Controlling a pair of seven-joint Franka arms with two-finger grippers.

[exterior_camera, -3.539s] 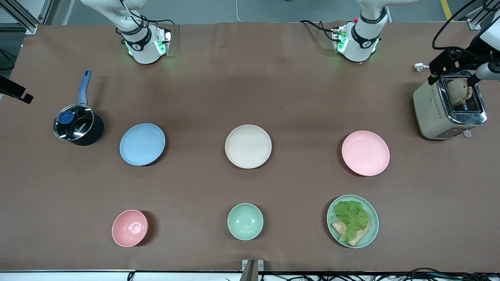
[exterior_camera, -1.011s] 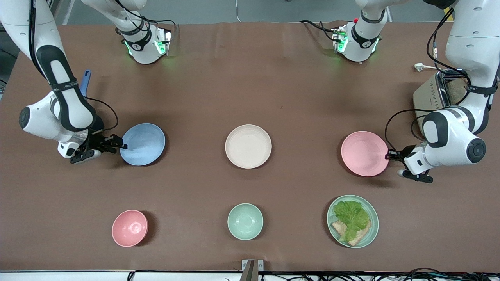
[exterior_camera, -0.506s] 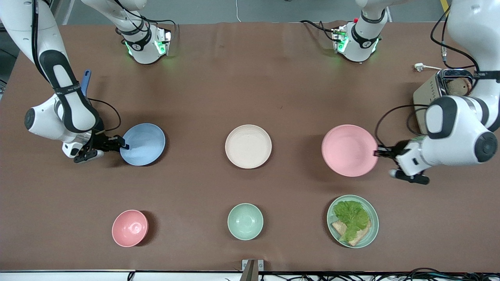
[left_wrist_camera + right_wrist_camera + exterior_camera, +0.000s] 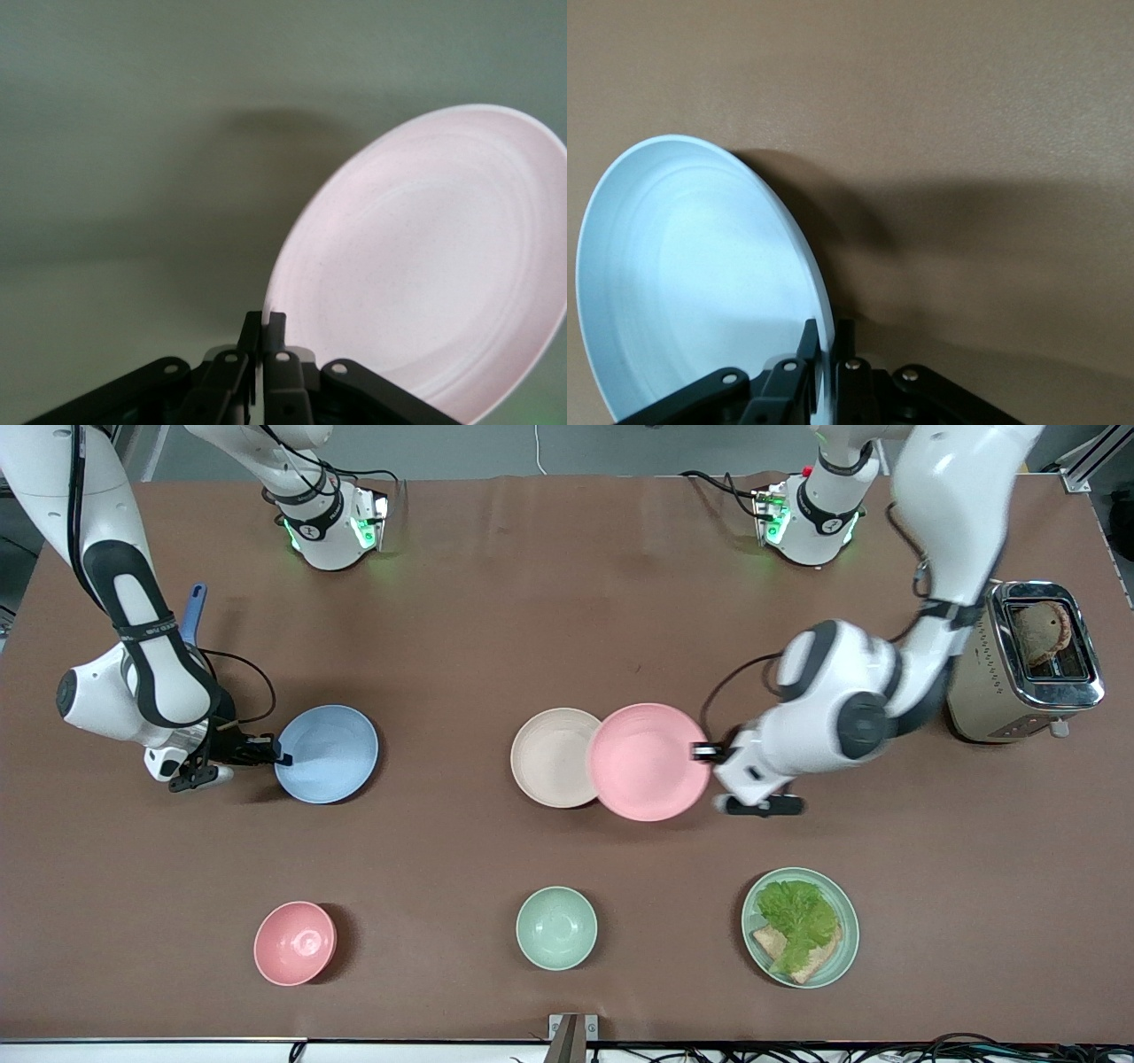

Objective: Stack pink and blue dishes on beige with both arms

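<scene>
The pink plate (image 4: 648, 761) hangs in the air, its edge overlapping the beige plate (image 4: 549, 757) at the table's middle. My left gripper (image 4: 700, 753) is shut on the pink plate's (image 4: 434, 266) rim; in the left wrist view the left gripper (image 4: 264, 320) pinches that rim. The blue plate (image 4: 327, 753) is toward the right arm's end of the table, tilted slightly. My right gripper (image 4: 282, 759) is closing on its rim. In the right wrist view the blue plate (image 4: 691, 274) has its rim between the right gripper's (image 4: 830, 329) fingers.
A pink bowl (image 4: 295, 942), a mint-green bowl (image 4: 556, 927) and a green plate with lettuce and bread (image 4: 800, 927) lie nearer the front camera. A toaster (image 4: 1028, 660) stands at the left arm's end. A blue pot handle (image 4: 191, 615) shows by the right arm.
The left arm has carried the pink plate from the left arm's end to over the beige plate's edge. The right gripper has come down to the blue plate's rim and is closing on it.
</scene>
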